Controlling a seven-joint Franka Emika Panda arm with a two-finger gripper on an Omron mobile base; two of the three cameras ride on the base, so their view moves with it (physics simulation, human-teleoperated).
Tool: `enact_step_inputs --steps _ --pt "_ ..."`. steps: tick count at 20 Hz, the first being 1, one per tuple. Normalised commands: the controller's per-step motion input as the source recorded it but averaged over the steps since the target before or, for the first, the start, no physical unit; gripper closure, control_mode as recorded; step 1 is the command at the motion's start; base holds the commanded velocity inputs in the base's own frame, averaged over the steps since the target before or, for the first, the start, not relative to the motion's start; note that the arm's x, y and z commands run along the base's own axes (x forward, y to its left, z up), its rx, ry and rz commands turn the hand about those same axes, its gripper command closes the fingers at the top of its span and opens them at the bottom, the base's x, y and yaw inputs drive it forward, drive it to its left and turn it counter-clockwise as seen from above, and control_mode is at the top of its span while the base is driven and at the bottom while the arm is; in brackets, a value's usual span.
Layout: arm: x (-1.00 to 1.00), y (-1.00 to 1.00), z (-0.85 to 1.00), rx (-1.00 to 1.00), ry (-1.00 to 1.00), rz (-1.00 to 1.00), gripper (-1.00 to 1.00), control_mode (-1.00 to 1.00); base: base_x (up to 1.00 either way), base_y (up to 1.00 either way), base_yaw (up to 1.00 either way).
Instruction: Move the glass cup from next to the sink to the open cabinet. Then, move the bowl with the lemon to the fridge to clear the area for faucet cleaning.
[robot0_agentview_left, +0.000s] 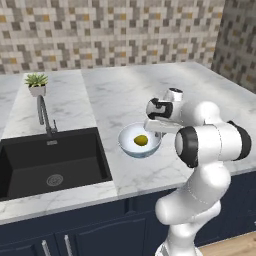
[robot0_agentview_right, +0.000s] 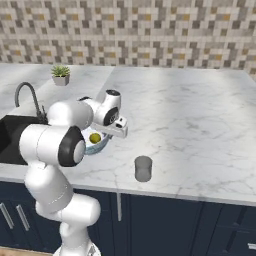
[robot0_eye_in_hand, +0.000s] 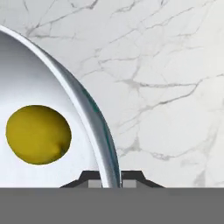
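At the far left of the left base view the sink (robot0_agentview_left: 50, 165) lies in the marble counter (robot0_agentview_left: 130, 90), black and rectangular, with a round drain. Behind it stands the faucet (robot0_agentview_left: 44, 115), and behind the faucet a small potted plant (robot0_agentview_left: 36, 84) near the tiled wall (robot0_agentview_left: 110, 30).

To the right of the sink, near the front edge of the counter, is the bowl (robot0_agentview_left: 131, 145), wide and white. The lemon (robot0_agentview_left: 141, 140) lies inside it, a little to the right of the middle. The gripper (robot0_eye_in_hand: 111, 179) is at the right rim of the bowl. In the hand view the rim passes between the two dark fingertips (robot0_eye_in_hand: 89, 180), one inside the bowl and one outside, and the jaws are closed tightly on this rim. The lemon (robot0_eye_in_hand: 38, 134) is close beside them, inside the bowl.

Further right, in the right base view, the glass cup (robot0_agentview_right: 143, 168) stands upright on the counter, near the front edge and apart from the bowl (robot0_agentview_right: 98, 145). It is to the right of the arm, and nothing touches it.
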Motion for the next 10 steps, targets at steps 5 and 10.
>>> enact_step_inputs --steps 5,10 --pt "-0.54 -0.05 1.00 0.18 -0.28 -0.25 1.00 -1.00 0.00 0.00 0.00" --pt "-0.46 -0.12 0.86 0.26 -0.12 -0.36 1.00 -1.00 0.00 0.00 0.00"
